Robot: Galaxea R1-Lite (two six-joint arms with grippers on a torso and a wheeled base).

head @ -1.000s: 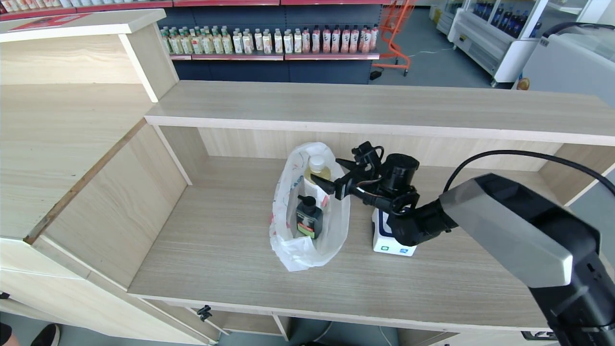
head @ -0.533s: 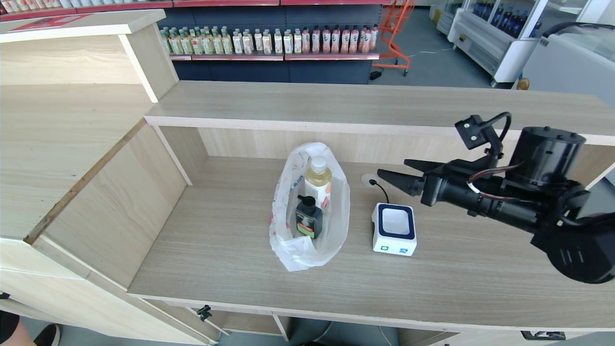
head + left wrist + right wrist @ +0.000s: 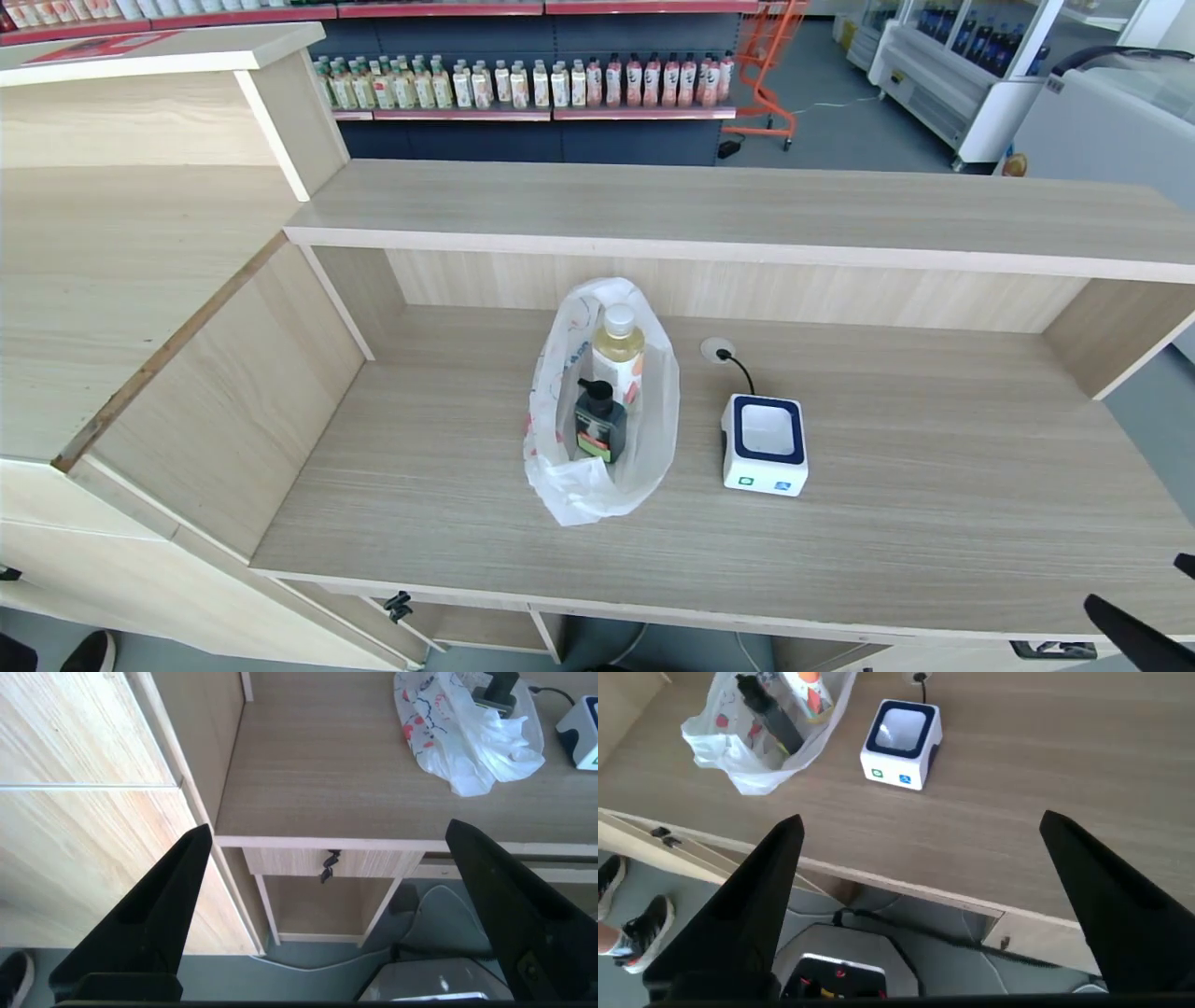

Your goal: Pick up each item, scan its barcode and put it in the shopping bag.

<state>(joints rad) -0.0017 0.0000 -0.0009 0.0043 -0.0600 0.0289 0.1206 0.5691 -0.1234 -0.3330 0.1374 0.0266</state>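
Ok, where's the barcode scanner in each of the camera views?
Head view: scanner on the counter, to the right of the shopping bag.
Left wrist view: scanner beyond the shopping bag, partly cut off.
Right wrist view: scanner beside the shopping bag, fully seen.
Shared landmark: the shopping bag.

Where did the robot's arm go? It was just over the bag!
The right hand pulled back from above the shopping bag, past the scanner, toward the robot, open and empty. Nothing was grabbed or dropped. The bag, the drink bottle and pump bottle inside it, and the scanner stayed put.
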